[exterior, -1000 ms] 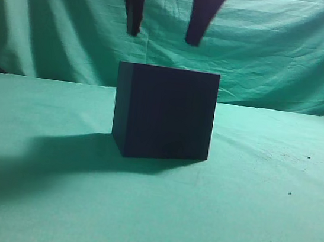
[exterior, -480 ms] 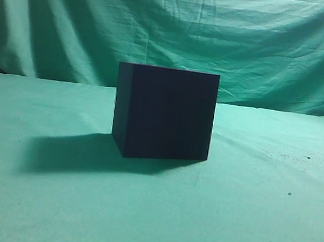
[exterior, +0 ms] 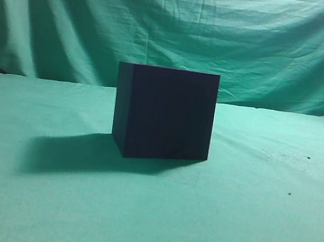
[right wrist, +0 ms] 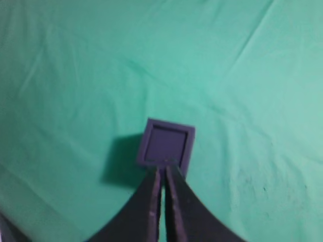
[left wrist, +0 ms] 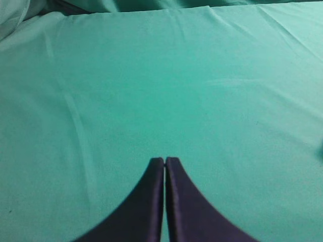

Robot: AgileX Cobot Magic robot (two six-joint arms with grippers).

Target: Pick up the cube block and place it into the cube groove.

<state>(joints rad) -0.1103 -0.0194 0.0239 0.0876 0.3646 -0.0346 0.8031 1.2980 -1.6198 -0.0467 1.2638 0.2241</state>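
From high above I saw the cube block (right wrist: 165, 142) sitting in the cube groove (right wrist: 184, 146) of the box (exterior: 164, 113), both the left gripper (left wrist: 165, 161) and right gripper (right wrist: 162, 171) pinched together and empty, so I judged placement done, only parking remaining.

Worktop (exterior: 255, 229) covered in green cloth, matt, lightly creased; same wrinkled cloth hangs as backdrop (exterior: 267, 45). Big box (exterior: 169, 113): matt dark navy-purple, smooth plain sides. Pincer fingers (left wrist: 151, 201) dark, smooth, matt, plastic-looking.
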